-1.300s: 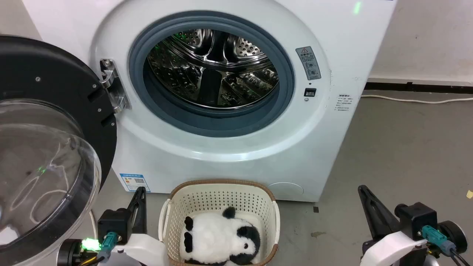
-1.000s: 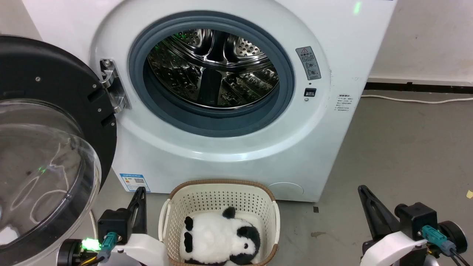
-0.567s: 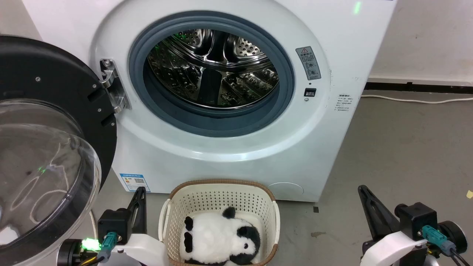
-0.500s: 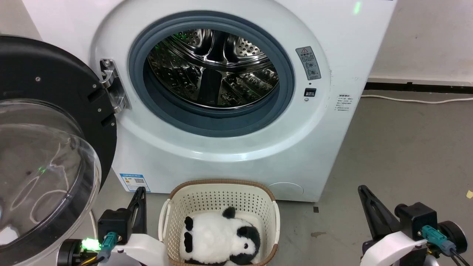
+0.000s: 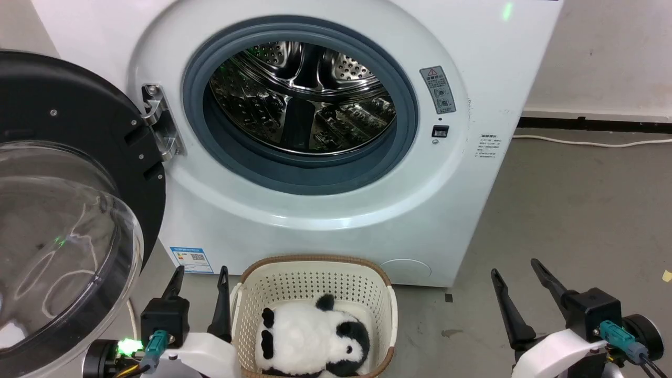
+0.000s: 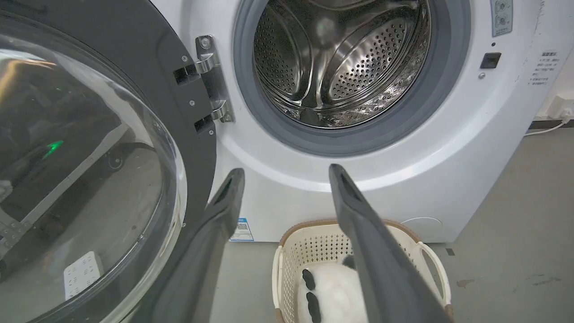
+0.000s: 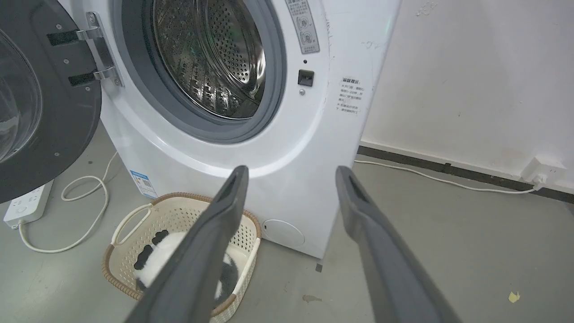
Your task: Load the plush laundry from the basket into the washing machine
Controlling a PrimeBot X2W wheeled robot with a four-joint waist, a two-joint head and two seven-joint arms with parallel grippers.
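Plush laundry (image 5: 310, 340) lies left-to-right in the basket (image 5: 315, 259), black paws toward the left, both pairs of jaws spread.

My head camera looks forward and down on the washing machine (image 5: 325, 220) from close in. Each wrist camera sits lower, sighting along the left tool (image 6: 285, 168) or right tool (image 7: 291, 168); all three share the drum (image 5: 299, 100) and the basket (image 5: 315, 281).

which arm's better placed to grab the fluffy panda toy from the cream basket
Left, probably: the open left gripper stands right beside the cream perforated basket holding the fluffy panda toy; the right gripper is farther off.
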